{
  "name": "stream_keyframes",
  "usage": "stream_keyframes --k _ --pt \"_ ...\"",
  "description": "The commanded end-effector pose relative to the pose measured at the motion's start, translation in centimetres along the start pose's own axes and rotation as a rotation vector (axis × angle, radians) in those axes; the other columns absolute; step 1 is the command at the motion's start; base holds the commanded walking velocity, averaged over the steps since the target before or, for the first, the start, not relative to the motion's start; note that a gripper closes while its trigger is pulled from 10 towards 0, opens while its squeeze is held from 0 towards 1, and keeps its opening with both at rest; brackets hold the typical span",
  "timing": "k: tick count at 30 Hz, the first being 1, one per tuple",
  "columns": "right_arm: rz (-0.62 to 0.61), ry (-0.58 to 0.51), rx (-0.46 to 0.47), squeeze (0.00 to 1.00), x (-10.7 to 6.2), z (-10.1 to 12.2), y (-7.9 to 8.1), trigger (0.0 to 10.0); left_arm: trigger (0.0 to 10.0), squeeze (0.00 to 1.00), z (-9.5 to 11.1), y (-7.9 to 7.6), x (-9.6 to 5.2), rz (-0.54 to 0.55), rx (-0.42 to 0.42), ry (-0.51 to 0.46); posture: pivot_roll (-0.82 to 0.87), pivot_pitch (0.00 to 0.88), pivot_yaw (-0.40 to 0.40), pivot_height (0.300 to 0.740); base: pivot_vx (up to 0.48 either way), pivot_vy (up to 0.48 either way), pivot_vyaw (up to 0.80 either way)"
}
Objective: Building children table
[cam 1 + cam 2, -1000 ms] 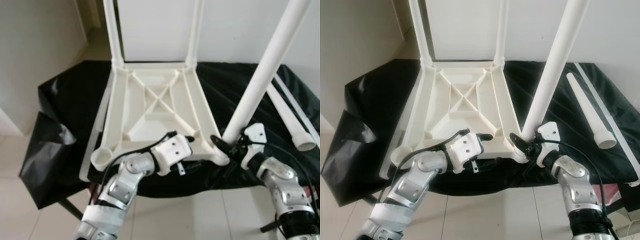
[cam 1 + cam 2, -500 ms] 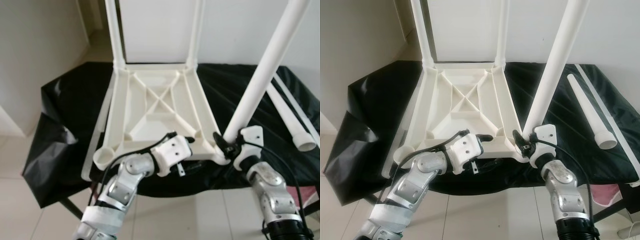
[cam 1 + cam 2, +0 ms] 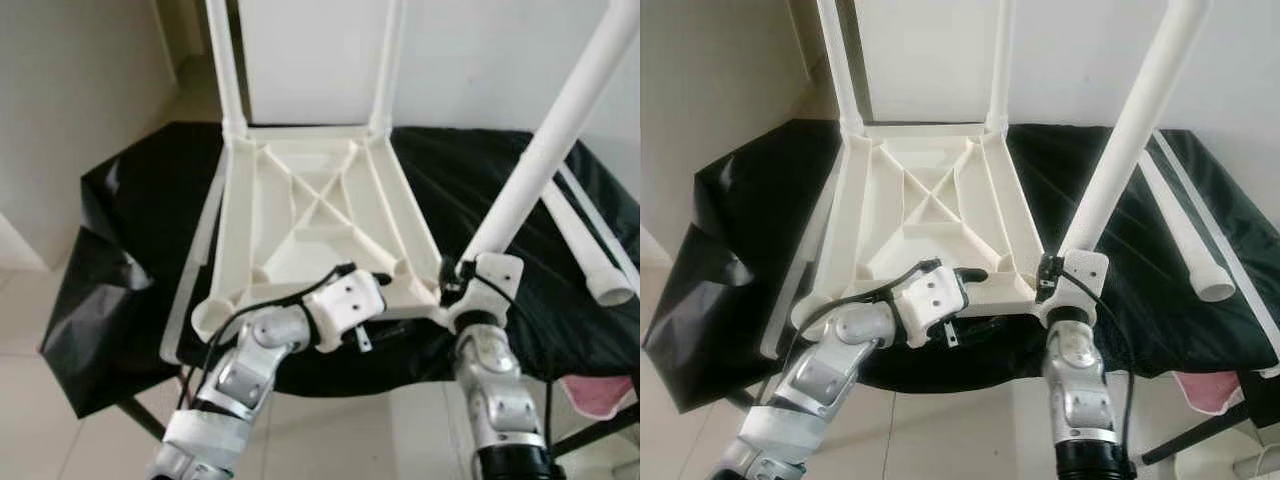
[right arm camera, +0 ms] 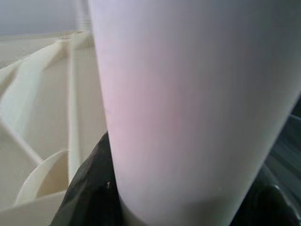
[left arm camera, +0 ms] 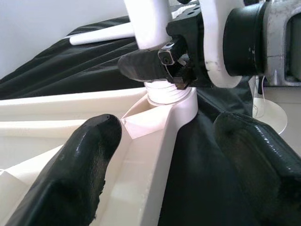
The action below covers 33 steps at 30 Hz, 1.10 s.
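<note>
An upside-down white table top (image 3: 300,215) lies on a black-covered table, with two white legs (image 3: 225,70) standing in its far corners. A third white leg (image 3: 545,160) leans up to the right from the near-right corner socket (image 5: 171,101). My right gripper (image 3: 455,280) is shut on that leg's base, just above the socket. My left gripper (image 5: 174,174) is open, its fingers (image 5: 89,160) straddling the top's near rim, a short way left of that socket. The leg (image 4: 188,108) is very close in the right wrist view.
The near-left corner socket (image 3: 210,318) holds no leg. A loose white leg (image 3: 585,245) and a thin white strip (image 3: 600,215) lie on the black cloth (image 3: 140,230) at the right. A pink item (image 3: 595,390) sits low at the right. Tiled floor lies in front.
My right arm has swung left, now standing almost straight below the near-right corner. The leg it holds leans further right. The left arm has stayed put.
</note>
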State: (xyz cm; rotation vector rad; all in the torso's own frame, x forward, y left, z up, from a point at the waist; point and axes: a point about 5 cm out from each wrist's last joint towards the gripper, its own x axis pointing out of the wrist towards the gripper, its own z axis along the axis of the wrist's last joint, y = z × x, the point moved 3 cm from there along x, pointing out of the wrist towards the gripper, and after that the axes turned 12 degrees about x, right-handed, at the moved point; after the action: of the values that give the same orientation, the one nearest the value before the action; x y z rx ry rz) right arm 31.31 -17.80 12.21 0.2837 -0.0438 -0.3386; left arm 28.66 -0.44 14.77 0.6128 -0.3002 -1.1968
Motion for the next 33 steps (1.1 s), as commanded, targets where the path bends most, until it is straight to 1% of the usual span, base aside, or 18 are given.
stream_keyframes --k 1,5,6,7,8,11,14,15,16,17,19,21,22,23,24,25,31,33 --pt "-0.079 0.076 -0.013 0.00 -0.8 -2.2 -1.4 10.0 10.0 0.00 0.0 0.2 0.1 0.035 0.005 0.006 -0.07 0.000 -0.016 0.740 0.000 0.000 0.00" --pt "-0.030 0.019 -0.050 0.00 -1.0 -1.3 -1.4 10.0 10.0 0.00 0.0 0.2 0.0 0.035 0.003 0.004 -0.07 0.000 -0.018 0.740 0.000 0.000 0.00" --pt "-0.025 0.009 -0.049 0.66 -1.0 -1.1 -1.5 10.0 10.0 0.00 0.0 0.2 0.0 0.036 0.003 0.005 -0.07 0.000 -0.019 0.740 0.000 0.000 0.00" --pt "-0.025 0.009 -0.049 0.66 -1.0 -1.1 -1.5 10.0 10.0 0.00 0.0 0.2 0.0 0.036 0.003 0.005 -0.07 0.000 -0.019 0.740 0.000 0.000 0.00" --pt "-0.021 -0.004 -0.046 1.00 -1.1 -0.9 -1.6 10.0 10.0 0.00 0.0 0.2 -0.1 0.038 0.003 0.008 -0.07 0.000 -0.018 0.740 0.000 0.000 0.00" --pt "-0.017 -0.036 -0.032 1.00 -1.3 -0.5 -1.8 10.0 10.0 0.00 -0.1 0.3 -0.2 0.041 0.004 0.012 -0.06 0.000 -0.016 0.740 0.000 0.000 0.00" --pt "-0.012 -0.039 -0.026 1.00 -1.4 -0.5 -1.8 10.0 10.0 0.00 -0.1 0.2 -0.2 0.040 0.004 0.012 -0.06 0.000 -0.016 0.740 0.000 0.000 0.00" --pt "0.016 -0.050 -0.027 0.58 -1.8 -0.4 -1.7 10.0 10.0 0.00 -0.1 0.3 -0.3 0.039 0.005 0.010 -0.06 0.000 -0.015 0.740 0.000 0.000 0.00" --pt "0.016 -0.050 -0.027 0.58 -1.8 -0.4 -1.7 10.0 10.0 0.00 -0.1 0.3 -0.3 0.039 0.005 0.010 -0.06 0.000 -0.015 0.740 0.000 0.000 0.00" --pt "0.039 -0.058 -0.029 0.00 -2.2 -0.3 -1.6 10.0 10.0 0.00 -0.1 0.4 -0.4 0.040 0.005 0.009 -0.06 0.000 -0.012 0.740 0.000 0.000 0.00" --pt "0.079 -0.062 -0.031 0.00 -3.0 -0.3 -1.6 10.0 10.0 0.00 -0.4 1.1 -0.6 0.061 0.012 0.028 -0.06 0.000 -0.013 0.740 0.000 0.000 0.00" --pt "0.086 -0.062 -0.029 0.00 -3.2 -0.4 -1.7 10.0 10.0 0.00 -0.5 1.3 -0.7 0.069 0.014 0.034 -0.06 0.000 -0.009 0.740 0.000 0.000 0.00" --pt "0.099 -0.059 -0.037 0.00 -3.7 -0.5 -2.1 10.0 10.0 0.00 -0.6 1.9 -1.0 0.087 0.008 0.033 -0.06 0.000 -0.009 0.740 0.000 0.000 0.00" --pt "0.099 -0.059 -0.037 0.00 -3.7 -0.5 -2.1 10.0 10.0 0.00 -0.6 1.9 -1.0 0.087 0.008 0.033 -0.06 0.000 -0.009 0.740 0.000 0.000 0.00" --pt "0.127 -0.059 -0.060 0.00 -4.5 -0.6 -2.7 10.0 10.0 0.00 -0.7 3.1 -1.7 0.125 0.003 0.036 -0.07 0.000 -0.003 0.740 0.000 0.000 0.00" --pt "0.141 -0.054 -0.063 0.00 -4.8 -0.7 -2.9 10.0 10.0 0.00 -0.9 3.7 -2.0 0.141 0.006 0.043 -0.07 0.000 -0.002 0.740 0.000 0.000 0.00" --pt "0.157 -0.046 -0.057 0.00 -4.9 -0.8 -3.1 10.0 10.0 0.00 -1.3 4.6 -2.2 0.175 0.016 0.063 -0.08 0.000 0.004 0.740 0.000 0.000 0.00" --pt "0.150 -0.048 -0.060 0.00 -4.6 -0.7 -3.5 10.0 10.0 0.00 -1.5 5.7 -2.4 0.232 0.017 0.078 -0.08 0.000 0.008 0.740 0.000 0.000 0.00"
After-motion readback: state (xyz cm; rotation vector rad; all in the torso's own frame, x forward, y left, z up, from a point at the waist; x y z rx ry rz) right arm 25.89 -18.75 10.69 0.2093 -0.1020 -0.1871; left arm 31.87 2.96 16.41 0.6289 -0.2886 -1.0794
